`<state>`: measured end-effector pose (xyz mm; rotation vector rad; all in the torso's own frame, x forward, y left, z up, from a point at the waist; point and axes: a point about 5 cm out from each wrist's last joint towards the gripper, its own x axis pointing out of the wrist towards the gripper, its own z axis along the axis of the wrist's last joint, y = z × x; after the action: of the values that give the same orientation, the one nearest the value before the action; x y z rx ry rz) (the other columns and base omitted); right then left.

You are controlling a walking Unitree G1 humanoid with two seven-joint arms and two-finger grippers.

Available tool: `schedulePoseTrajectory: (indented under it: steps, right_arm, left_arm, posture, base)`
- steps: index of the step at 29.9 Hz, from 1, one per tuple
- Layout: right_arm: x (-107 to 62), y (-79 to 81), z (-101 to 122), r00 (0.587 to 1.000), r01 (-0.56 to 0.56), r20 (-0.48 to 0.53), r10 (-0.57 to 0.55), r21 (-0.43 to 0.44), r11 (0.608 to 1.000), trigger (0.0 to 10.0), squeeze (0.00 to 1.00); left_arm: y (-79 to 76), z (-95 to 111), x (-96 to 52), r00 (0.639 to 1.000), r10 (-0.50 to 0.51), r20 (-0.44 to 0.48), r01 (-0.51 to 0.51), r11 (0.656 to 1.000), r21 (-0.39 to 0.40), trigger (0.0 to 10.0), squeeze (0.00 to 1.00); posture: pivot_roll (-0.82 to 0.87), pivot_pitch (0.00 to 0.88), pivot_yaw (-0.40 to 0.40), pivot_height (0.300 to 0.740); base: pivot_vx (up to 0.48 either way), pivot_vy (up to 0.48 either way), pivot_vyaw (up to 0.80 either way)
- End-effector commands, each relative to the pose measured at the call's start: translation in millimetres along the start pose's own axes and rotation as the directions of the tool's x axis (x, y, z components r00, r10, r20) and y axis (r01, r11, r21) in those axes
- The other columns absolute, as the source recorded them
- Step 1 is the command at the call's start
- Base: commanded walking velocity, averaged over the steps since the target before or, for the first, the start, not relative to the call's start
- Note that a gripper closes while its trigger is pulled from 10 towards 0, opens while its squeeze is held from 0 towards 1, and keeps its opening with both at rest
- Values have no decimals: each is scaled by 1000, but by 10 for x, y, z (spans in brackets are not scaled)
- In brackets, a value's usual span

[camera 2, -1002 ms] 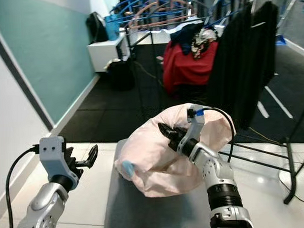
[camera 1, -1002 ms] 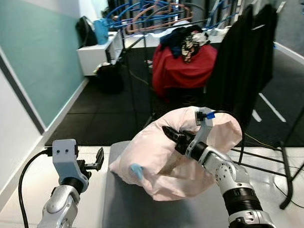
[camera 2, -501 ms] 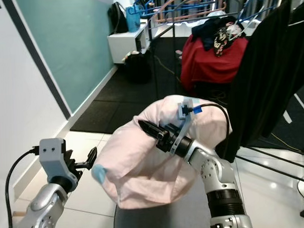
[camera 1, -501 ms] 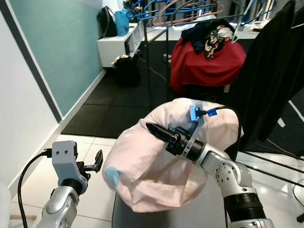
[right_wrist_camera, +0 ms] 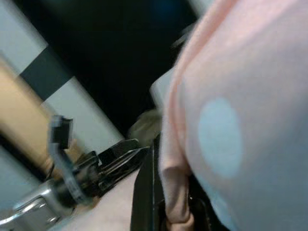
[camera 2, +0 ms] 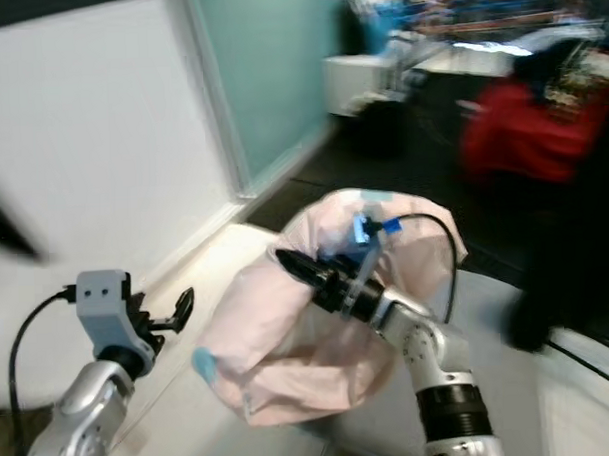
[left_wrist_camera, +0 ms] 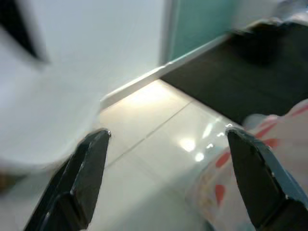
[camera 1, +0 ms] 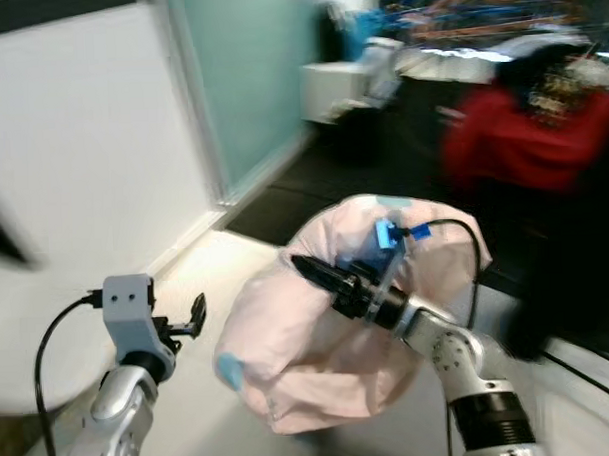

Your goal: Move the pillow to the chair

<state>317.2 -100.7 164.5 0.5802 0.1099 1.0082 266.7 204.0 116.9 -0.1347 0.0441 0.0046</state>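
Observation:
A pink pillow [camera 1: 288, 339] with pale blue dots hangs in the air in front of me, clear of the floor. My right gripper [camera 1: 299, 264] is shut on a fold of its cover; in the right wrist view the fold [right_wrist_camera: 173, 192] sits pinched between the black fingers [right_wrist_camera: 143, 192]. My left gripper [camera 1: 196, 314] is raised to the pillow's left, open, with nothing between its fingers [left_wrist_camera: 91, 163]. The pillow's edge [left_wrist_camera: 269, 144] lies just past the left gripper's fingertips. The head views are blurred.
A white wall [camera 1: 82, 146] and a teal wall panel [camera 1: 239, 80] stand to the left. Below lies a pale tiled floor [left_wrist_camera: 159, 144], with black floor [camera 1: 313, 198] farther back. A blurred red heap [camera 1: 522, 140] is at the back right. A white rounded shape [camera 1: 29, 348] sits at the left.
The whole picture has swung to the left, so the camera has turned. The grey surface under the pillow is still in view. The pillow is still in my right gripper.

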Motion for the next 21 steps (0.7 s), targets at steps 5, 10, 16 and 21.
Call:
schedulePoseTrajectory:
  steps: [5,10,16,21]
  right_arm:
    - [103,128,151,994,-86,65,89,-40,996,10000,0]
    - [106,132,176,992,-87,88,89,-34,996,10000,0]
    - [92,110,176,994,-59,91,63,-38,998,10000,0]
    - [84,-63,186,991,95,100,-90,-46,994,10000,0]
  left_arm:
    - [-64,27,39,1000,-26,-1,26,999,19,10000,0]
    - [-101,34,50,999,-41,0,41,999,23,10000,0]
    - [-126,42,59,999,-48,0,48,999,23,10000,0]
    - [-131,41,65,998,-57,-9,57,998,10,10000,0]
  posture:
    - [-91,10,-10,740]
    - [-94,12,-8,740]
    - [-100,16,-8,740]
    - [-100,14,-11,740]
  base:
    - [0,0,781]
    - [0,0,781]
    - [0,0,781]
    - [0,0,469]
